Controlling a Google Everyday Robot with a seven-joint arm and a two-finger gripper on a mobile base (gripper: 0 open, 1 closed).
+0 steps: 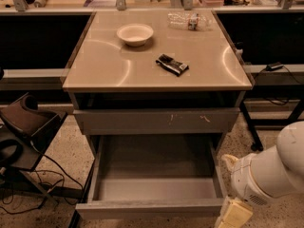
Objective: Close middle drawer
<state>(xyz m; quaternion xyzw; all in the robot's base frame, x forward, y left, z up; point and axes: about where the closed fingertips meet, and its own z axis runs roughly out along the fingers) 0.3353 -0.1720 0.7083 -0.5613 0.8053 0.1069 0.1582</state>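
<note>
The middle drawer (152, 175) is pulled far out under the cabinet, and its bare grey inside shows. Its plain flat front (149, 208) is at the bottom of the camera view. Above it is the taller grey drawer front with small orange scratch marks (156, 121), which is nearly shut. My white arm (270, 170) comes in from the lower right. My gripper (235, 213), cream-coloured, is low beside the right end of the middle drawer's front and is partly cut off by the bottom edge.
On the beige cabinet top (95, 65) are a white bowl (135, 33), a black packet (172, 64) and a clear plastic bottle (189, 20). A dark chair (23, 127) and floor cables (33, 184) are at the left. Black table legs (251, 127) stand at the right.
</note>
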